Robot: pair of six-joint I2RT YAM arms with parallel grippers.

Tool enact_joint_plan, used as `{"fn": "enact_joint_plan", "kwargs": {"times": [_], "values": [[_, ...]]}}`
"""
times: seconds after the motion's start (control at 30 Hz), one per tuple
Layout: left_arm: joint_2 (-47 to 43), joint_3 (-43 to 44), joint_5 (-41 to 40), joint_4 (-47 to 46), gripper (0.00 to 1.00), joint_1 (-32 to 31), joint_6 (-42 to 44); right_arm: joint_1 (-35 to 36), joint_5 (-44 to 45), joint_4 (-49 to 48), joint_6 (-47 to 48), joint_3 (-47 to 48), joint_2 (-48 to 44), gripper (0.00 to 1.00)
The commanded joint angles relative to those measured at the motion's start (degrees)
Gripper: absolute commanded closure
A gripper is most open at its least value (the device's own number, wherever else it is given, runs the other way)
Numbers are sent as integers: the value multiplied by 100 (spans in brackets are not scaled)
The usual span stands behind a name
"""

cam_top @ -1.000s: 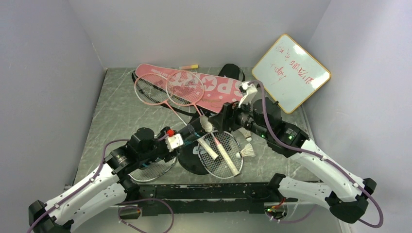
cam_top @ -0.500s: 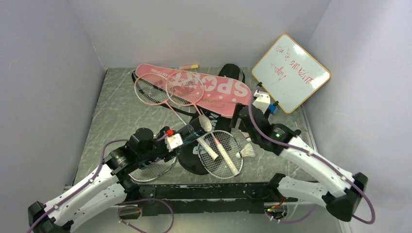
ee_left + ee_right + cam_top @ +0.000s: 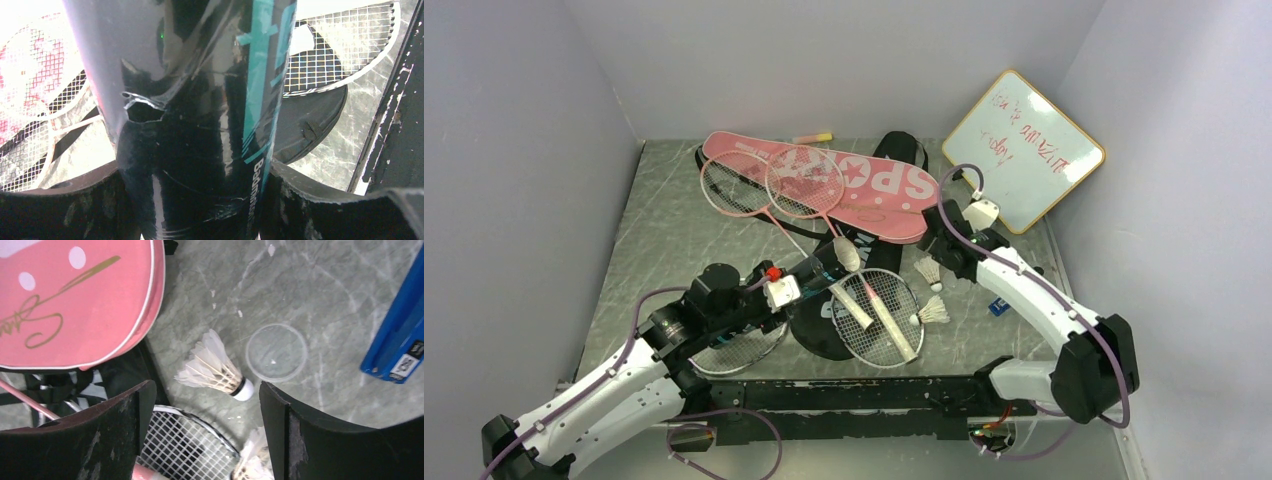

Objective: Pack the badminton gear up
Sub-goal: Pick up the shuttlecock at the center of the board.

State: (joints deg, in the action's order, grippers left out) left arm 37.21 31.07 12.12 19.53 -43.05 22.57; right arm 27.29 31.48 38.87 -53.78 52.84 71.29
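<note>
We are looking down past the right gripper (image 3: 206,390), whose jaws stand well apart with nothing between them. The shuttlecock (image 3: 215,367) lies on its side on the table (image 3: 320,285), almost straight below that gap and a little toward the far side in the wrist view. Its long axis runs nearly along the line from one finger to the other, with the feathers toward the left finger and the white cork toward the right one. We judge that closing as we stand would squeeze it end to end, so the wrist likely needs a turn to pinch across the feather skirt or the cork.

A clear lid (image 3: 276,352) lies just beside the cork, and a blue object (image 3: 400,330) sits further off. The pink cover (image 3: 75,300) is near the feathers but apart from them. A second shuttlecock (image 3: 252,460) rests by the rim of the white-framed racket (image 3: 185,440), closer to us.

The left gripper (image 3: 200,200) is clamped around the dark tube (image 3: 190,100), which it holds low over the rackets. The right arm is the nearer one to the loose shuttlecock
</note>
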Motion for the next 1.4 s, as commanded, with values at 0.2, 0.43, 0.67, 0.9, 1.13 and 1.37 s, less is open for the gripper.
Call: {"fn": "enact_joint_plan", "kwargs": {"times": [0.2, 0.43, 0.67, 0.9, 1.13, 1.37], "values": [[-99, 110, 40, -353, 64, -8, -132, -332, -224, -13, -976, 431, 1127, 19], [-100, 110, 58, -346, 64, -10, -130, -423, -322, 88, -839, 598, 1940, 24], [-104, 110, 54, -358, 64, -11, -130, -469, -487, -118, -800, 510, 2256, 35], [-109, 110, 51, -353, 64, -11, -132, -482, -450, 28, -769, 544, 2048, 52], [-100, 110, 54, -345, 64, -3, -130, -480, -621, 205, -541, 733, 1642, 65], [-92, 110, 59, -344, 64, -7, -130, -479, -826, 230, -261, 835, 1000, 88]]}}
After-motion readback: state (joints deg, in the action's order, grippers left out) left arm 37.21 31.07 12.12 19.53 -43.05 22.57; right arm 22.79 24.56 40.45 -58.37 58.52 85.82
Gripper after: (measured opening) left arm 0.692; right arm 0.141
